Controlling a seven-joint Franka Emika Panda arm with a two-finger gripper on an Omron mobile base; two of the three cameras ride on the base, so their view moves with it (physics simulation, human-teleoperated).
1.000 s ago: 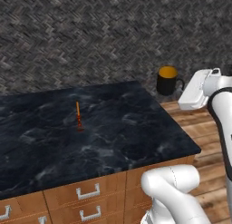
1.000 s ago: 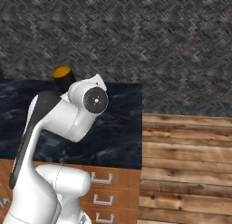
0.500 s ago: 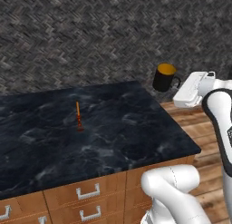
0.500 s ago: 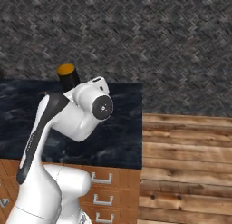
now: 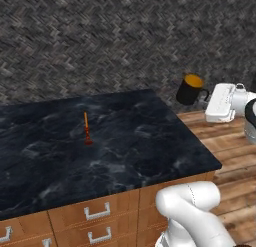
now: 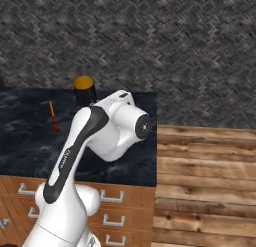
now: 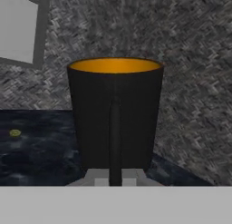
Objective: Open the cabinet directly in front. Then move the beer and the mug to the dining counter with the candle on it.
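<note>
Clamped by its loop handle in the gripper (image 7: 115, 178), the black mug with yellow-orange inside (image 5: 190, 89) hangs upright above the right part of the black marbled dining counter (image 5: 150, 141) (thin orange-red candle (image 5: 86, 128) standing on it), before a grey herringbone wall (image 5: 100, 36).

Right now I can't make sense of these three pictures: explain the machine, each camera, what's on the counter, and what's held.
The white machine is a robot arm on a driving base. Two cameras sit on the base behind it, left and right, looking over the black counter. The third rides on the hand, looking along the gripper. On the counter stands a thin orange candle. The gripper is shut on the handle of a black mug with a yellow inside, carried upright in the air above the counter's right part.
</note>
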